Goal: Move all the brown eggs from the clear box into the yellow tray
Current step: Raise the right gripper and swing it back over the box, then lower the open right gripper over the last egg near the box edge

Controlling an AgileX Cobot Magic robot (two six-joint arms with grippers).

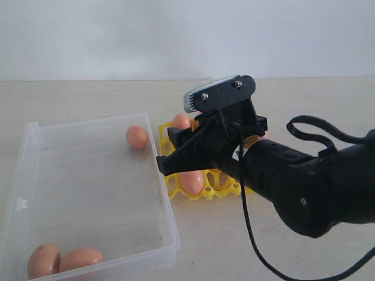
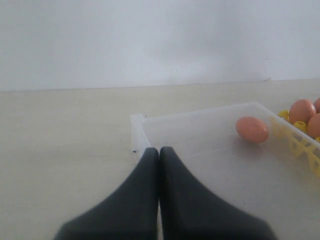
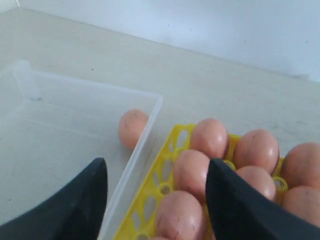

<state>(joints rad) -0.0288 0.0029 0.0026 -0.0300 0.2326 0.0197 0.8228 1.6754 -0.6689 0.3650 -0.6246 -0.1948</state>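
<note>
starting at the left of the exterior view: find the clear box (image 1: 88,193) lying on the counter (image 1: 88,96), with three brown eggs (image 1: 44,260) left inside, two touching each other at the lower left of the frame, one alone at the box's upper right. read the left one of the pair as angled up and to the right, its neighbour as lying with its long axis across the frame; in the left wrist view, see the lone egg on its side, long axis roughly across that picture. in that same view, find the left tool (image 2: 159,152) clenched on nothing, tips pressed together in line with a corner of the box. moving right, meet the yellow tray (image 1: 220,190) just beside the box, holding at least seven eggs in the right wrist view, apparently standing on end in their cups. over the seam between box and tray, find the right tool (image 1: 170,151) released, jaws wide apart, empty. judge the job mostly done: three to go.
</note>
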